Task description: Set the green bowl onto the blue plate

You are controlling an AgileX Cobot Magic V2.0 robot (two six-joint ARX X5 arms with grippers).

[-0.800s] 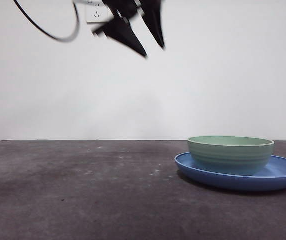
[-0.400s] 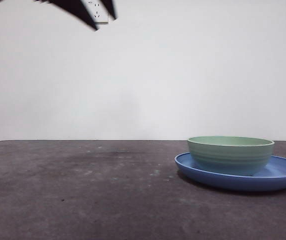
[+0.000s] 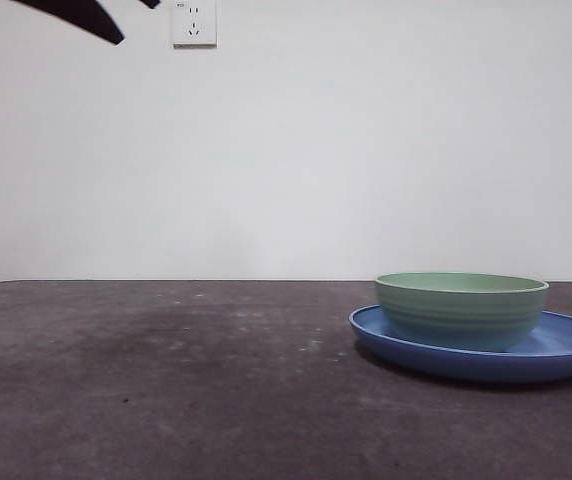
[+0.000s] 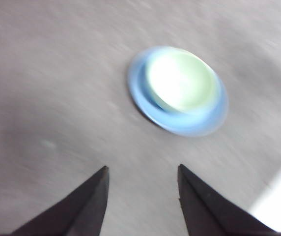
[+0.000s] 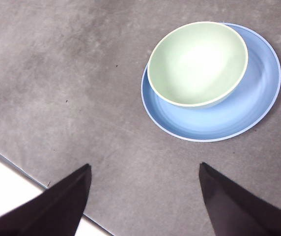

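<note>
The green bowl [image 3: 461,308] sits upright inside the blue plate [image 3: 566,350] on the right of the dark table, toward the plate's left side. Nothing holds either one. My left gripper [image 4: 142,168] is open and empty, high above the table with the bowl [image 4: 182,81] and plate [image 4: 189,125] well ahead of it; its picture is blurred. In the front view it shows only as black tips at the top left corner [image 3: 131,20]. My right gripper [image 5: 144,165] hangs open and empty high over the table, looking down on the bowl [image 5: 197,63] and plate [image 5: 229,120].
A white wall socket [image 3: 193,22] is on the back wall at the upper left. The grey table [image 3: 166,380] stretches bare to the left of the plate. Its edge [image 5: 17,179] shows near the right gripper.
The left gripper has pulled away to the left, almost out of the front view. Bowl and plate have not moved.
</note>
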